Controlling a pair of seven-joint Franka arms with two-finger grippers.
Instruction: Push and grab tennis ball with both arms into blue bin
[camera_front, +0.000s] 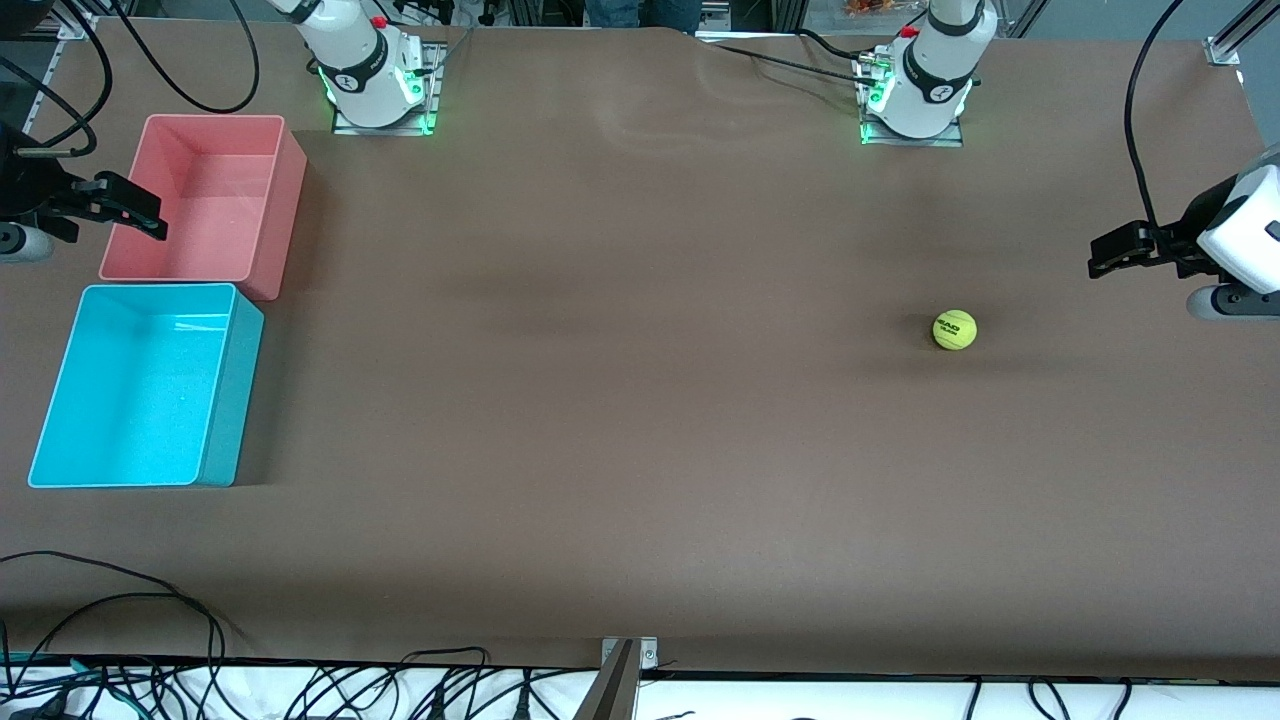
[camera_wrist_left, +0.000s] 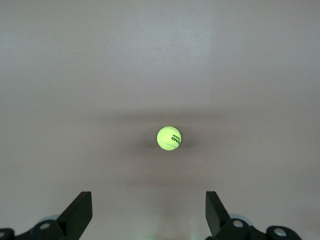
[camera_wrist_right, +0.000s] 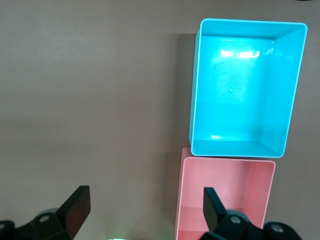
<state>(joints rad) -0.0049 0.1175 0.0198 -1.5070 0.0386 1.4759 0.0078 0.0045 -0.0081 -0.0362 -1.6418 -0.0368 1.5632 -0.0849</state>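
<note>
A robotics lab is indicated. A brown-covered table (camera_front: 640, 420) is flanked at its upper edge by two white arms bolted to metal plates, the right arm's base (camera_front: 375, 85) and the left arm's base (camera_front: 915, 95) lit green. Loose black cables (camera_front: 300, 690) are strewn below the table's nearer edge, and aluminium framing (camera_front: 1235, 35) is seen at its corner.

Left tool (camera_wrist_left: 147, 215) aloft, fingers spread; right tool (camera_wrist_right: 145, 212) likewise.
</note>
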